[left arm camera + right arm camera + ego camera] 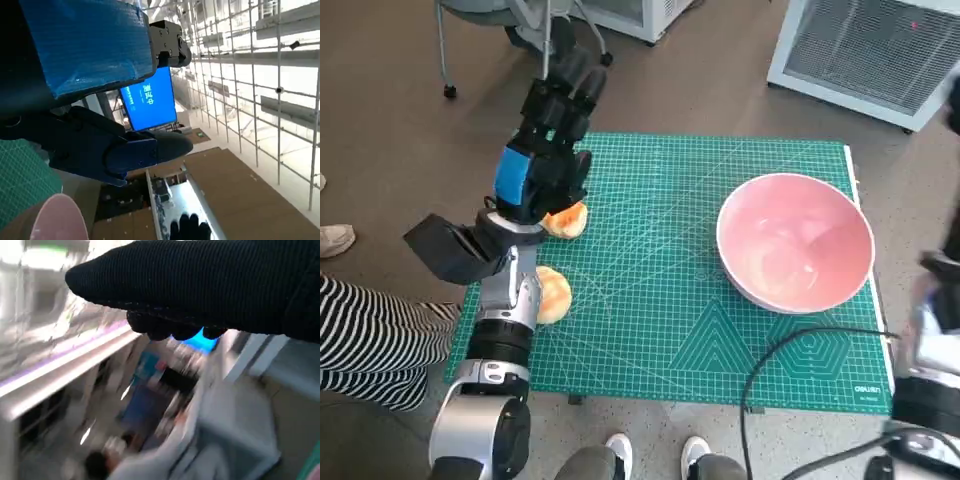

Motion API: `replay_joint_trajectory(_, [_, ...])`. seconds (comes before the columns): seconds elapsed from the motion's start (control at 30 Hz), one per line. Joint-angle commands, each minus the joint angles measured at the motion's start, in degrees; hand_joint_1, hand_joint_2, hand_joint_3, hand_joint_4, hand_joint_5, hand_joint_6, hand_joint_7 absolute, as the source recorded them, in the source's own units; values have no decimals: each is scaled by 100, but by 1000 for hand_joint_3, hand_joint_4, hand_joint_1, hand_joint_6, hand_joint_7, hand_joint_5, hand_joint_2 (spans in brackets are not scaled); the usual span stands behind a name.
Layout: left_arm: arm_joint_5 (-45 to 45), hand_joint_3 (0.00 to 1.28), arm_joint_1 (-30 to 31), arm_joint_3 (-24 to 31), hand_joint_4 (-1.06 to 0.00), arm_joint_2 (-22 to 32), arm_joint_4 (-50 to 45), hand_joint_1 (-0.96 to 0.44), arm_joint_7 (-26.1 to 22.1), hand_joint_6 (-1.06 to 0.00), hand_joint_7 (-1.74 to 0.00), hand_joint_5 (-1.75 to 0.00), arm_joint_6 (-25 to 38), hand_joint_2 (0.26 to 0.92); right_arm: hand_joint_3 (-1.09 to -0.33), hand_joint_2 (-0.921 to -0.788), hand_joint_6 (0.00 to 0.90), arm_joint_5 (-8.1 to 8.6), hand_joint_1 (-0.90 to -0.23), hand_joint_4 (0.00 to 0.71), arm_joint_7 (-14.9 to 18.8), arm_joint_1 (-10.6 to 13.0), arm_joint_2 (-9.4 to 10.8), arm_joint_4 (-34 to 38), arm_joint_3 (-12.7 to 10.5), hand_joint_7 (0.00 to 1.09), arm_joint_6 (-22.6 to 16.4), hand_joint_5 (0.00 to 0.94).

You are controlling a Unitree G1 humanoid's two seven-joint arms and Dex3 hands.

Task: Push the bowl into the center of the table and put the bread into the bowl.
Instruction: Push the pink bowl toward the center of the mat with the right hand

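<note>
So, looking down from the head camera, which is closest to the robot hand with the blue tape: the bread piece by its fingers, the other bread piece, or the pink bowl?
From the left robot hand:
1. Bread piece by the fingers, partly under the hand at the mat's left edge.
2. Second bread piece, beside the forearm, nearer the robot.
3. Pink bowl, far across on the mat's right side.

I count one pink bowl on one green cutting mat. I see two pieces of bread: one bread roll beside the left forearm, and a second orange-brown piece partly hidden under the left hand. One black cable crosses the mat's near edge. Two white shoes show at the bottom, one more shoe at the far left, and one striped trouser leg.
</note>
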Motion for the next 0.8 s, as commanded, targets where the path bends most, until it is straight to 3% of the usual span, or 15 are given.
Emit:
replay_joint_trajectory(0.03, [-47, 419, -60, 46, -17, 35, 111, -680, -45, 1, -363, -200, -62, 921, -823, -921, -1, 90, -715, 138, -169, -35, -110, 740, -139, 431, 22, 0])
replay_joint_trajectory(0.5, [-92, 416, -132, 111, -32, 40, 201, -676, -48, 1, -376, -181, -15, 921, -872, -921, -1, 276, -696, 135, -219, -352, -88, 2246, -171, 398, 139, 0])
replay_joint_trajectory(0.8, [-50, 412, -111, 136, -37, 87, 167, -681, -37, 1, -379, -168, -14, 921, -861, -921, 6, 434, -674, 146, -66, -559, 81, 3018, -188, 394, 406, 5])
